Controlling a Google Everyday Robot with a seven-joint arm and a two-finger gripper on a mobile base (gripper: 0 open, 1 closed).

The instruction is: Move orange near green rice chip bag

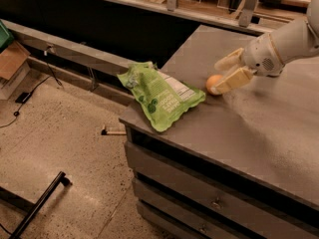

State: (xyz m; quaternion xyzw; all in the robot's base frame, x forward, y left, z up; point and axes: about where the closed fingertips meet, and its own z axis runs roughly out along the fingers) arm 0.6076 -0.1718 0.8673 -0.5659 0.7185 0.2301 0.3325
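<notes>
Camera view: tool around orange (smooth)

Lab or workshop setting, shown by a grey drawer cabinet, speckled concrete floor, loose cable and cardboard box; the gripper hung over the cabinet top.

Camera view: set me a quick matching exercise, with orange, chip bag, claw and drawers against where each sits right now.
1 orange
2 green rice chip bag
3 claw
4 drawers

A under the countertop
B at the countertop's left edge
C reaching in from the right, at the orange
D on the countertop, just right of the bag

Pairs: 1-D, 2-B, 3-C, 4-A
</notes>
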